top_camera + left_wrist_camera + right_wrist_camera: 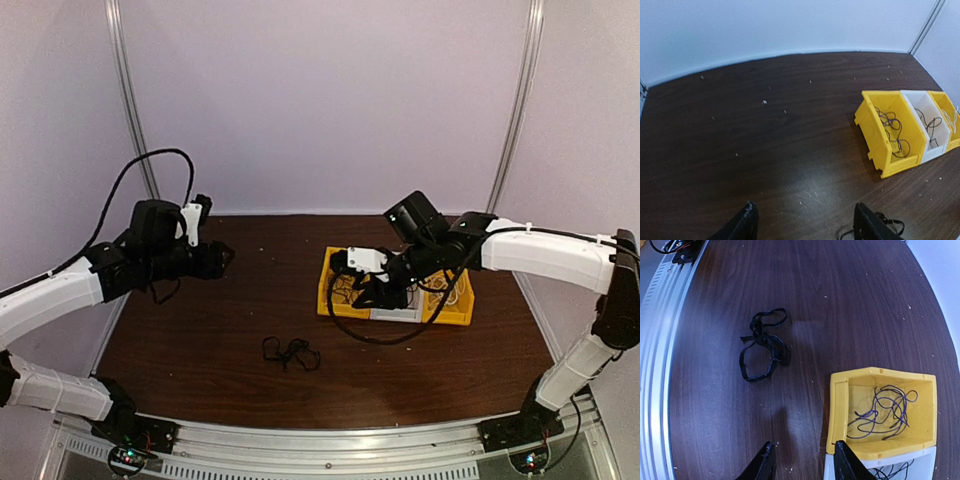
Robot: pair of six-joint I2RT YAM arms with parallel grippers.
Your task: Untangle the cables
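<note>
A tangled black cable bundle (290,352) lies loose on the dark brown wooden table (200,340), nearest the arm bases. Farther back on the right, the right gripper (805,462) hovers with its jaws apart and empty by the front wall of a yellow plastic bin (838,407) holding thin dark wires (875,412). At the left, the left gripper (805,222) hangs over bare wood, its jaws spread wide, holding nothing.
</note>
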